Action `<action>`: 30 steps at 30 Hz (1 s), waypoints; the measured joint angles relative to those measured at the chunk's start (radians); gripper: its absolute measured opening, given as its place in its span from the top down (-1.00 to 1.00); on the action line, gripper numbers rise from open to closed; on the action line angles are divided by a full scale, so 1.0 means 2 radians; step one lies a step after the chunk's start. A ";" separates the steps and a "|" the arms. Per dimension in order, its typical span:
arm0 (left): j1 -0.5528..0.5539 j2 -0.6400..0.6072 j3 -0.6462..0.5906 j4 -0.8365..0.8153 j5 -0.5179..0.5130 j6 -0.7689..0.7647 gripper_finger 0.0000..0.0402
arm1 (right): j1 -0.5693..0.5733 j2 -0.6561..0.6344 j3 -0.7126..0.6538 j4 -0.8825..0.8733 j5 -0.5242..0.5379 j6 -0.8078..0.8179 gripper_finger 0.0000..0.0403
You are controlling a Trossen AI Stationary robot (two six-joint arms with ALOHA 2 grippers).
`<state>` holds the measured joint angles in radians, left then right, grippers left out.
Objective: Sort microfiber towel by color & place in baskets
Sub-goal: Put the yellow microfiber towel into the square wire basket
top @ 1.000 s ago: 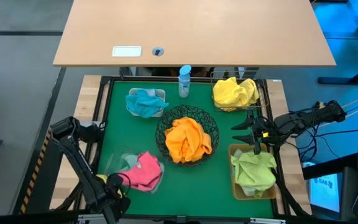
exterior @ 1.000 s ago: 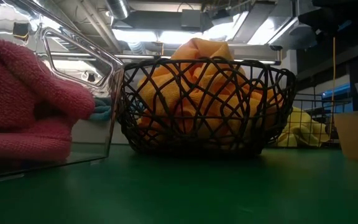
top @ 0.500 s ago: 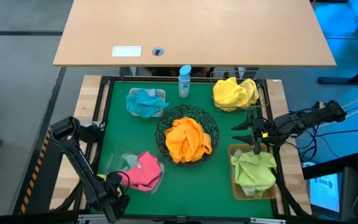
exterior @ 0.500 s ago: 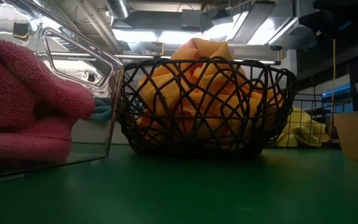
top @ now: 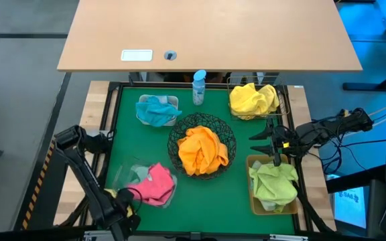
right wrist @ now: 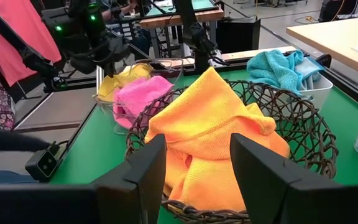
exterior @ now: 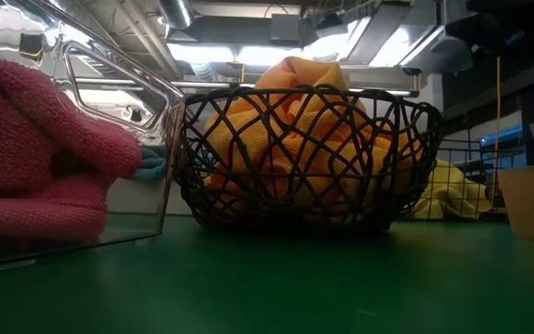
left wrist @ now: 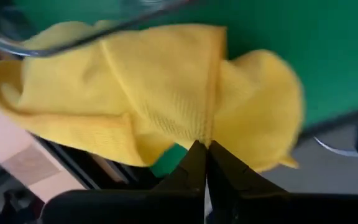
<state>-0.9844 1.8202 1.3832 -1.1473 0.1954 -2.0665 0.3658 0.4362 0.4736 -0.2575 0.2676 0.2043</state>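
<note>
High view: five baskets sit on the green counter point(top: 240, 194). The white rectangular tub point(top: 173, 102) holds a teal towel point(top: 155, 110), the square wire basket point(top: 280, 107) a yellow towel point(top: 252, 98), the round black wire-mesh bowl point(top: 177, 137) an orange towel point(top: 202, 150), the tan rectangular bin point(top: 252, 182) a green towel point(top: 273, 185), and the clear plastic tray point(top: 122, 175) a pink towel point(top: 154, 185). The left gripper point(top: 127, 202) sits at the tray's near corner; the right gripper point(top: 271, 144) hovers between wire basket and tan bin.

Low view: the pink towel bulges past the tray wall; the bowl stands just beside it.

Left wrist view: the fingers are clenched on a fold of a second yellow cloth point(left wrist: 154, 93) lying at the tray's edge (apparently missorted).

Right wrist view: the right gripper's fingers are spread, holding nothing, facing the bowl.

Handling judgement: the cloth is light, soft and limp; it will drape and may snag the tray rim. A pinch on a raised fold is the best hold.
</note>
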 joint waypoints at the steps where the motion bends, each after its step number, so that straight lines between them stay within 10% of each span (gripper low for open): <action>1: 0.000 0.000 0.011 -0.002 -0.005 0.010 0.99 | 0.000 0.000 0.000 0.002 0.000 0.000 0.12; 9: 0.000 0.000 0.145 -0.040 -0.090 0.070 1.00 | 0.000 0.000 0.000 0.014 0.000 0.000 0.12; 21: 0.050 -0.001 0.321 -0.081 -0.473 0.262 1.00 | 0.000 0.008 0.000 0.016 0.000 0.000 0.12; 30: 0.165 -0.001 0.380 0.003 -0.543 0.506 1.00 | 0.000 0.054 0.000 0.102 0.000 -0.029 0.12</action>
<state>-0.6552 1.8187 2.1441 -1.1413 -0.8897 -1.0552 0.3656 0.5447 0.4736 -0.0531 0.2679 0.1466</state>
